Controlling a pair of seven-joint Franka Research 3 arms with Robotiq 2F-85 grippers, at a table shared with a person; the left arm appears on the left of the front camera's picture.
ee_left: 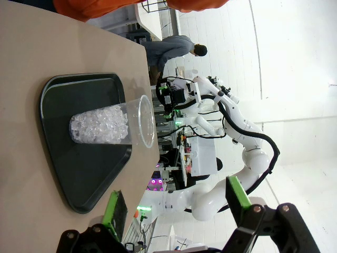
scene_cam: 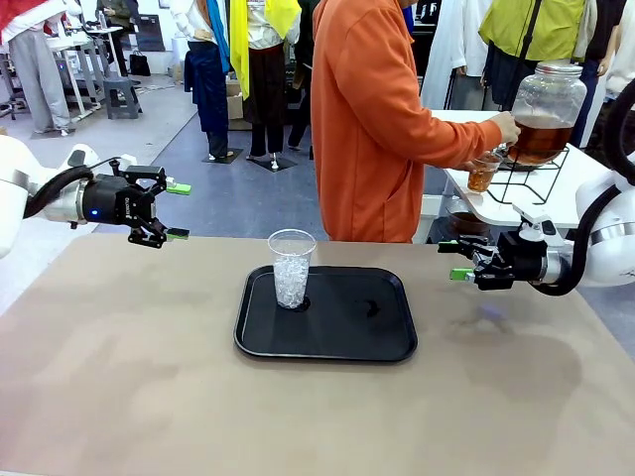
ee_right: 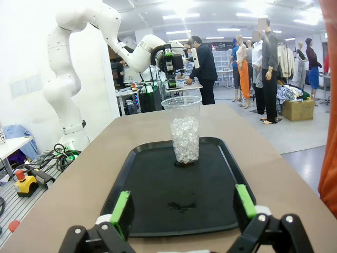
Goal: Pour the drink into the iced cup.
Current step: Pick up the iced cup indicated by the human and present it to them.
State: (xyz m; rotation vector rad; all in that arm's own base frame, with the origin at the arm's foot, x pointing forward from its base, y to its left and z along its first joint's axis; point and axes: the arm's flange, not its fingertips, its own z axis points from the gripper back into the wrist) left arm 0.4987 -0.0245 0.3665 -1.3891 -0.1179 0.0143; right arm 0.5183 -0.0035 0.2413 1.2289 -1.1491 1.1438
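The tan table [scene_cam: 119, 397] runs closest to my camera, and on it sits a black tray [scene_cam: 327, 354]. A clear plastic cup [scene_cam: 292, 260] stands upright on the left part of the tray. It holds ice [scene_cam: 291, 285] piled well past halfway, and I see no liquid in it. A small dark mark [scene_cam: 369, 307] lies on the tray to the right of the cup; I cannot tell what it is.

My left gripper [scene_cam: 179, 210] hovers above the table's left side, well apart from the tray, with its jaws spread wide and nothing between the green pads. My right gripper [scene_cam: 454, 260] hangs off the tray's right edge, also parted and empty. Both point inward toward the cup, and each wrist camera sees it, but only the right one looks straight at it between its own two fingers.

The drink [scene_cam: 541, 139] is across the table from me. It is an amber-brown liquid filling the lower half of a big lidded glass jar [scene_cam: 549, 94], which sits on a black wire stand [scene_cam: 531, 183] on a white side table [scene_cam: 585, 198]. A person in an orange top [scene_cam: 377, 129] stands there with one hand [scene_cam: 506, 127] at the jar. A small glass [scene_cam: 483, 174] below that hand holds some of the same brown liquid.
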